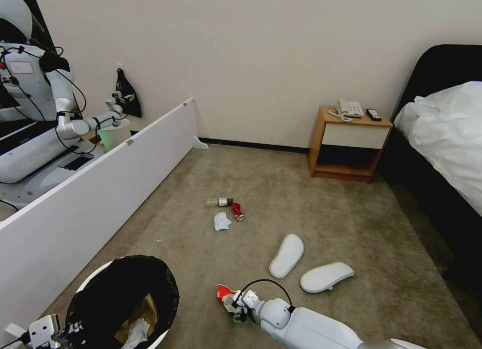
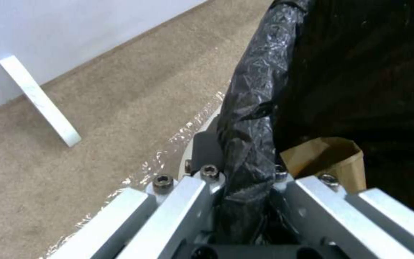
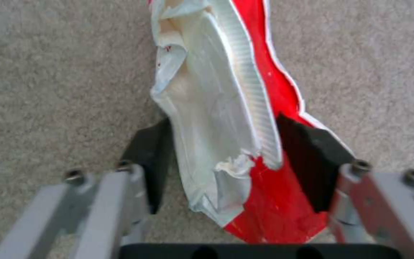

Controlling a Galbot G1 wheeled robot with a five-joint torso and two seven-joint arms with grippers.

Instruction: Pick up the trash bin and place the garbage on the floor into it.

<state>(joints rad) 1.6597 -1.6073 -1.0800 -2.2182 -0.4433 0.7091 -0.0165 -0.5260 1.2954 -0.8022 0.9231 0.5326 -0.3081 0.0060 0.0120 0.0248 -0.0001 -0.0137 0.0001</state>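
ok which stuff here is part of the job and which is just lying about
Job: trash bin in left claw; red-white carton between right claw fingers; bottle; red can; mask; slippers.
Just there: nightstand, phone, bed.

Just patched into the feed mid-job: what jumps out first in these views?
The right gripper is low over the carpet at the near edge, its fingers straddling the torn red-white carton, open either side of it. At the near left, the left gripper is clamped on the black-lined rim of the trash bin, which already holds a brown paper bag. Two white slippers lie just beyond the right arm, with a bottle, red can and mask farther out mid-floor.
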